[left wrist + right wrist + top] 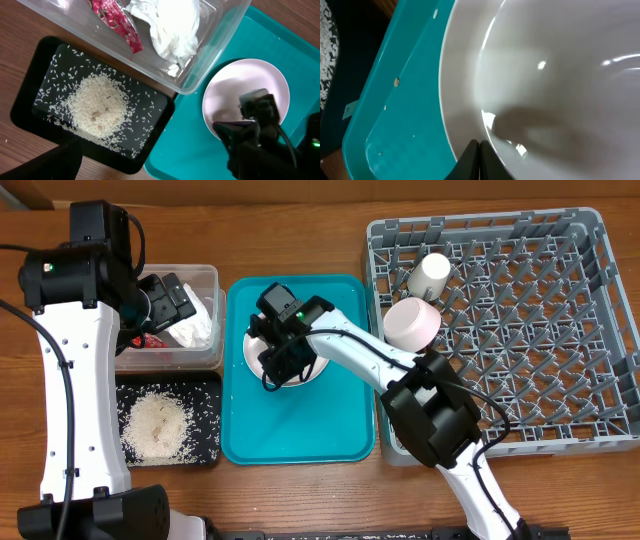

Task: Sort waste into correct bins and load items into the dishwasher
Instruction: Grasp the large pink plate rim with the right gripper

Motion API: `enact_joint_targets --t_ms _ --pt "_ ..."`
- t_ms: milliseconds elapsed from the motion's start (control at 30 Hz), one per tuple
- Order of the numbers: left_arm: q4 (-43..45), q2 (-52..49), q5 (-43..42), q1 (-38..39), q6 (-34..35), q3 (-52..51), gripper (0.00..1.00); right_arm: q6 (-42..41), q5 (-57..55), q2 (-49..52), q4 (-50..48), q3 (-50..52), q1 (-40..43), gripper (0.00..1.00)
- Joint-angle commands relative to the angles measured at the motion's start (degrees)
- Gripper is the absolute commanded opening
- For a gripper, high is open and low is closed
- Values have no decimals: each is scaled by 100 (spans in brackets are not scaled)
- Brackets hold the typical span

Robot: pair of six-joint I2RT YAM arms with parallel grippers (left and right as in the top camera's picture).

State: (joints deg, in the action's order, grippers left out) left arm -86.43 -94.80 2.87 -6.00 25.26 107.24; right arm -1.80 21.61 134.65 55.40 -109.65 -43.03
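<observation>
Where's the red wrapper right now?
The red wrapper lies inside the clear tub on the table's left side, just left of the white napkin, top of the left wrist view; the black tray of rice sits beside the tub.

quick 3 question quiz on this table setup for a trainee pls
1. True or false: the right gripper is shut on the rim of the plate.
2. What shares the clear tub with the napkin? A) red wrapper B) chopsticks C) spoon
3. Fill in: ___ dishes sit in the grey rack.
Key: 1 false. 2 A. 3 two, a cup and a pink bowl.
</observation>
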Motion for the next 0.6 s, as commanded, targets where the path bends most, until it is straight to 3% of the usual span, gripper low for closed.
enact_joint_targets --t_ms 0,100,133,200,233,267,300,467,567 --pt "-11 -24 52 39 -85 11 100 31 -518 -219 385 -1067 208 5" --pt "-11 -24 52 39 -85 11 100 28 -1113 -411 883 -1869 308 9" --pt "-11 -24 52 42 -85 11 100 26 -1272 -457 1008 -2070 334 19" --pt "-11 -24 52 42 -85 11 100 28 -1488 -514 1207 -2339 385 58" --pt "-9 -24 52 39 -85 11 100 28 -1515 -527 1239 -2363 420 69" --pt "-11 -24 52 39 -85 11 100 28 -1515 -533 1276 -2361 466 91" --pt "-9 -24 52 39 -85 11 100 26 -1513 -514 1355 -2280 575 100" --pt "-9 -24 50 39 -85 11 100 31 -1515 -358 1279 -1786 874 98" --pt "-11 -24 52 39 -85 11 100 28 -1519 -260 955 -1353 1023 43"
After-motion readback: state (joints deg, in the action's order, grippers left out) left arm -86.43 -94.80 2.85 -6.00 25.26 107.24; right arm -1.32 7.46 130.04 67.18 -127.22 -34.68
